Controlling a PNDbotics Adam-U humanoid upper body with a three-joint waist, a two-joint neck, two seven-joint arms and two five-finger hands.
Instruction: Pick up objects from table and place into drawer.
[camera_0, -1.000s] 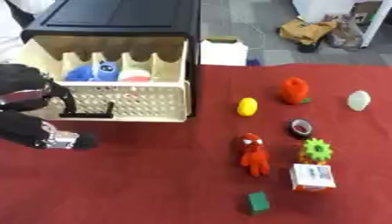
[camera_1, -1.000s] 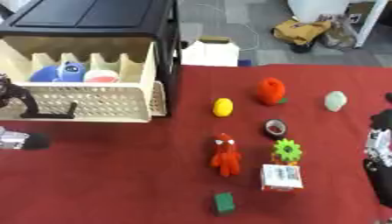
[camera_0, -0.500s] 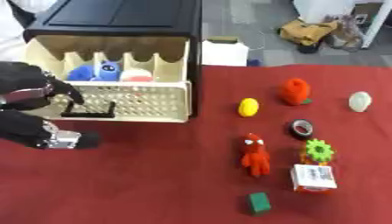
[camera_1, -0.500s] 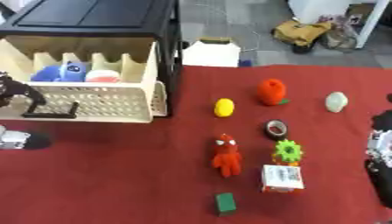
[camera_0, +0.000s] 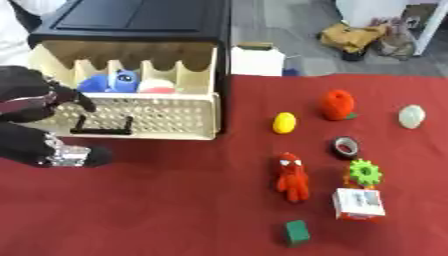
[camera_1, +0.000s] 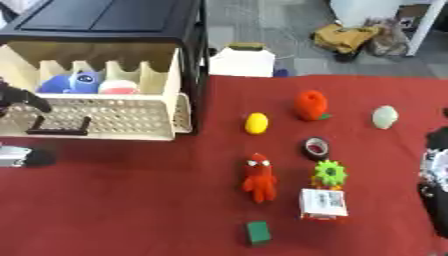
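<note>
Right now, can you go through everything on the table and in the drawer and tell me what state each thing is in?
Drawer: pulled open, blue toy inside.
Left robot hand: at the drawer's front by the handle, fingers curled, holding nothing visible.
Right robot hand: at the right edge, idle.
Red figure: lying on the cloth.
Tape roll: lying flat.
Small box: lying flat.
Green block: resting alone.

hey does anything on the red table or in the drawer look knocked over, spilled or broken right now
Nothing stands out. The drawer is pulled open with a blue plush toy inside, and the red figure, the small box and the other objects lie apart on the red cloth, none visibly damaged.
</note>
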